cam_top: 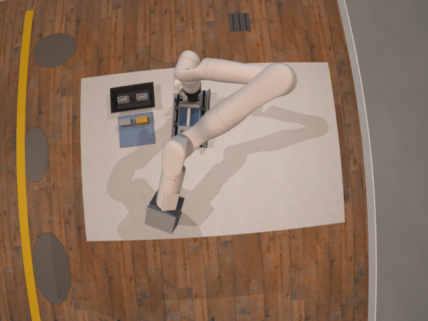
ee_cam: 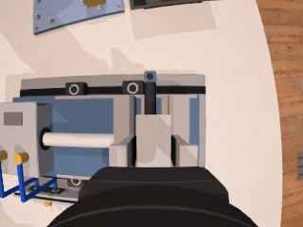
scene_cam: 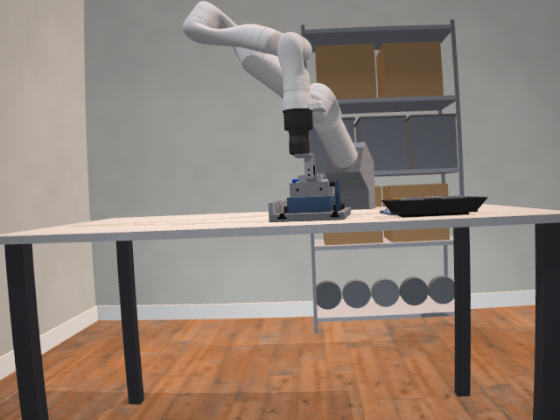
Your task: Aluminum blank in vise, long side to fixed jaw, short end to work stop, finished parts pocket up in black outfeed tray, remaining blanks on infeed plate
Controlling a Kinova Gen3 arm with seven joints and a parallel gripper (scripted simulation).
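My gripper (scene_cam: pixel 309 174) (ee_cam: pixel 153 146) points down over the vise (cam_top: pixel 182 119) (scene_cam: pixel 310 204) (ee_cam: pixel 82 113) and is shut on a gray blank (ee_cam: pixel 153 137). The blank is between the moving jaw (ee_cam: pixel 124 113) and the fixed jaw (ee_cam: pixel 181 111), its short end at the work stop (ee_cam: pixel 150 99). The low bars under it are hidden, so contact is unclear. Two finished parts (cam_top: pixel 122 99) (cam_top: pixel 141 96) lie pocket up in the black outfeed tray (cam_top: pixel 133 109). A gray blank (cam_top: pixel 125 122) and a brass blank (cam_top: pixel 142 120) lie on the infeed plate (cam_top: pixel 128 136) (ee_cam: pixel 71 15).
The hose block (ee_cam: pixel 21 142) with blue hoses stands at the moving-jaw end of the vise. Clamps (ee_cam: pixel 74 89) (ee_cam: pixel 133 87) sit along the vise's side rail. The arm (cam_top: pixel 228 103) reaches above the vise and hides part of it in the top view.
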